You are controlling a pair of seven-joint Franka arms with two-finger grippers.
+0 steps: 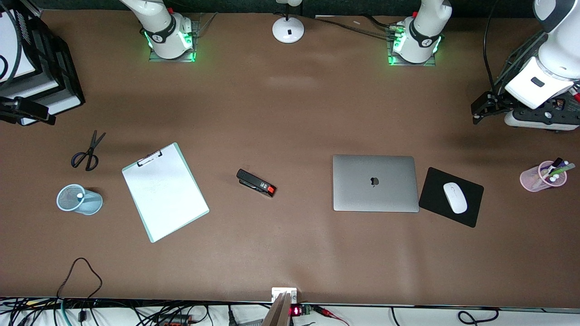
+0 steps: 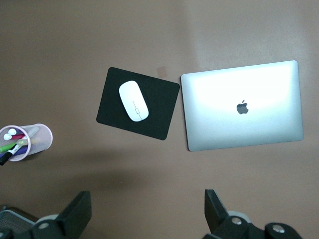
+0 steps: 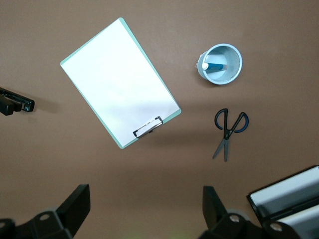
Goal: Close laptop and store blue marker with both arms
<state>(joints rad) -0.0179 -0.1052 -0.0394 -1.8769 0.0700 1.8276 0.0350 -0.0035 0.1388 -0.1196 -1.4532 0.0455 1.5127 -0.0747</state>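
So the silver-grey slim laptop (image 1: 374, 183) is lying flat on the brown table (image 1: 290, 253) with its lid down, dark apple logo facing up, toward the left arm's end. Just beside it sits a black mouse pad (image 1: 435, 192) with a white mouse (image 1: 454, 197) on top, and a pink mesh cup of coloured markers (image 1: 542, 177) stands closer still to that end.

The blue marker with the white end (image 3: 215, 65) is sitting inside a pale blue mesh cup (image 1: 79, 199) at the right arm's end, near the blue-handled scissors (image 1: 87, 154) and a white clipboard with a mint green edge (image 1: 165, 191). A black stapler with a red tip (image 1: 256, 183) lies between the clipboard and laptop.

Left end effector (image 2: 148, 211) hangs over the table above the mouse pad area, fingers spread wide, holding nothing. Right end effector (image 3: 146, 211) hangs over the clipboard area, also wide apart and empty.
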